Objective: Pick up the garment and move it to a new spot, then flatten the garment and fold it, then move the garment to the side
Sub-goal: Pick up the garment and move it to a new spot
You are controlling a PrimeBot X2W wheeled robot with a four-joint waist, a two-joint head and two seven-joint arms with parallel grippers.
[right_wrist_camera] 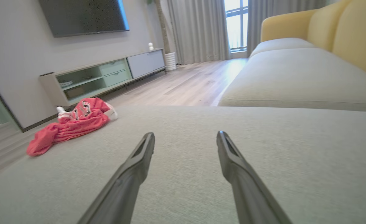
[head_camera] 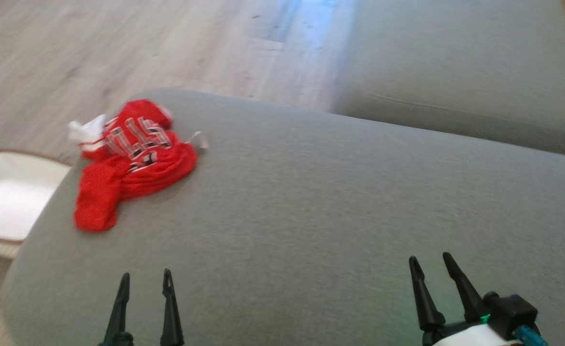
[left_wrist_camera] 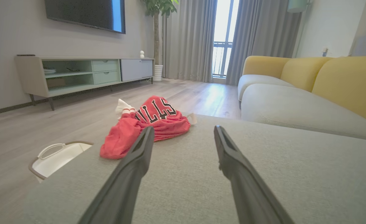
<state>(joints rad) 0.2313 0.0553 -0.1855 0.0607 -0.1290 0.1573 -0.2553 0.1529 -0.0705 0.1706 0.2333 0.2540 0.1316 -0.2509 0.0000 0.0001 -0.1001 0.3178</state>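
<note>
The garment (head_camera: 128,161) is a red jersey with white trim and black-and-white lettering, lying crumpled near the far left corner of the grey cushion (head_camera: 340,211). In the left wrist view the garment (left_wrist_camera: 148,124) sits just beyond the fingertips, slightly left. From the right wrist the garment (right_wrist_camera: 74,124) lies far off to the left. My left gripper (head_camera: 146,281) hovers open at the near edge, well short of the jersey, with nothing between its fingers. My right gripper (head_camera: 430,260) is open too, over bare cushion at the lower right.
A white basket (head_camera: 4,199) with a brown rim stands on the wooden floor left of the cushion. A grey and yellow sofa (left_wrist_camera: 298,99) runs along the right. A low TV cabinet (left_wrist_camera: 83,73) lines the far wall.
</note>
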